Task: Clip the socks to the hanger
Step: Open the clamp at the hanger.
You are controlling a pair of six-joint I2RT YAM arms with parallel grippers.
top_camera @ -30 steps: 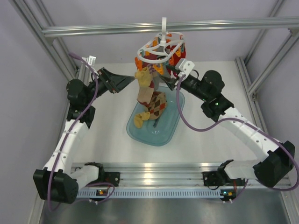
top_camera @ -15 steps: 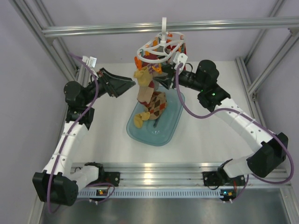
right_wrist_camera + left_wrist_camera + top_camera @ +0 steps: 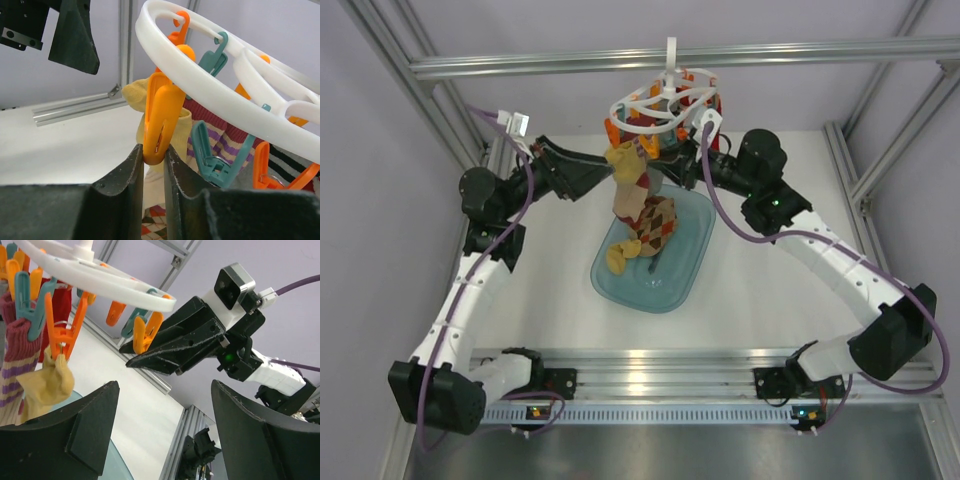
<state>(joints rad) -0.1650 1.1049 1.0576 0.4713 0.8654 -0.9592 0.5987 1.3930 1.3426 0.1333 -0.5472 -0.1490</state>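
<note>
My right gripper [image 3: 153,150] has just pinched an orange clip [image 3: 161,117] on the hanger [image 3: 200,87].
It swung in from the right and narrowed onto that clip, so I judge it ready to squeeze open. The left gripper [image 3: 165,390] edged closer, wide and empty. The socks [image 3: 640,200] hang clipped above the blue tray [image 3: 685,270]. No readable writing.

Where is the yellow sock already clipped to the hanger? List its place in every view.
Top: yellow sock, upper centre, below the left of the hanger ring.
Left wrist: sock at left edge, mid-height, hanging from an orange clip.
Right wrist: sock at centre, under the ring.
Shared landmark: that white ring.
</note>
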